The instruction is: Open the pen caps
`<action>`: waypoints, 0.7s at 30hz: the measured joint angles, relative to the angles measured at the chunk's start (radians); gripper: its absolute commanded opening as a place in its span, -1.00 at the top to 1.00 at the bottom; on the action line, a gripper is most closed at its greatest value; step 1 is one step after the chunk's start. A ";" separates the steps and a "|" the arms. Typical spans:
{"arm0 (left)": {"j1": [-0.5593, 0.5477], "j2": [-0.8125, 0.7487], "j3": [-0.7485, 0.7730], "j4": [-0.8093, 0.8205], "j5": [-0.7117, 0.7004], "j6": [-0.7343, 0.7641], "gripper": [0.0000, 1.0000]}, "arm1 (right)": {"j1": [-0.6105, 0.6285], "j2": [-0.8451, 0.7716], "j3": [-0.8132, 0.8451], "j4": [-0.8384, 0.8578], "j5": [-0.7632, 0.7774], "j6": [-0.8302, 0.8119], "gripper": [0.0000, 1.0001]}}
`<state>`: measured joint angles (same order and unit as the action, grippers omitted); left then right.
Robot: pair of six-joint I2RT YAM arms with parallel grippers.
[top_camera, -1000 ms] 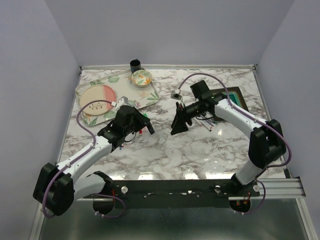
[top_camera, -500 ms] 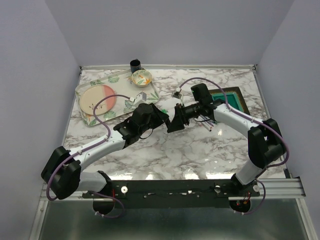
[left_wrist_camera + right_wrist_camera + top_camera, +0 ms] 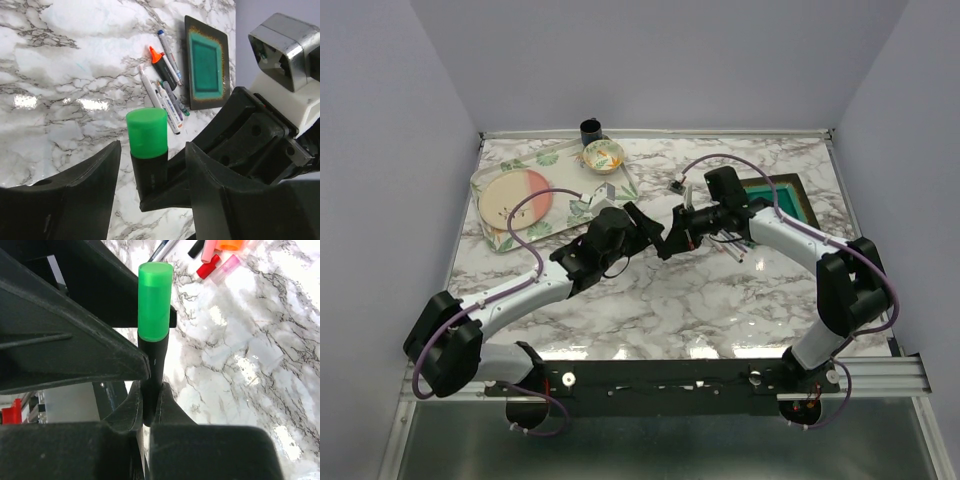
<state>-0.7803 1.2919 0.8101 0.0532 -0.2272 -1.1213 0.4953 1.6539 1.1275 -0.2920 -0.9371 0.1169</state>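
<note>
On the marble table (image 3: 720,310) both arms are meeting over the middle. The other pens (image 3: 165,97) are lying bunched just beside a teal-centred dark tile (image 3: 206,62), well apart from the work. Step in hand, as I'm reading it: getting hold of a cap to pull it off. Doing it well means the L side closing on the cap only, clear of the seam w/ the body. Then it's pulling straight along the pen's axis while the R side is bracing; a sideways pull is risking a slip. R gripper (image 3: 150,410) is pinching tight on the black body of a highlighter (image 3: 152,365), holding it in the air. L gripper (image 3: 150,150) is standing partly open, jaws straddling the green cap (image 3: 146,132), one each side, apparently not touching it yet.
</note>
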 measured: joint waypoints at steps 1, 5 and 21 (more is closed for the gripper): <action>0.000 -0.002 0.000 0.001 -0.002 -0.003 -0.46 | 0.001 0.000 0.003 -0.006 -0.002 -0.009 0.99; 0.008 -0.026 -0.010 0.019 -0.001 0.014 -0.48 | 0.003 0.001 0.037 -0.066 -0.051 -0.098 0.99; 0.026 -0.048 -0.027 0.052 0.005 0.074 0.13 | 0.003 0.026 0.066 -0.173 -0.097 -0.230 0.99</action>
<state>-0.7540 1.2434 0.7830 0.1055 -0.2226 -1.0470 0.4984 1.6794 1.1931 -0.4648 -1.0340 -0.1131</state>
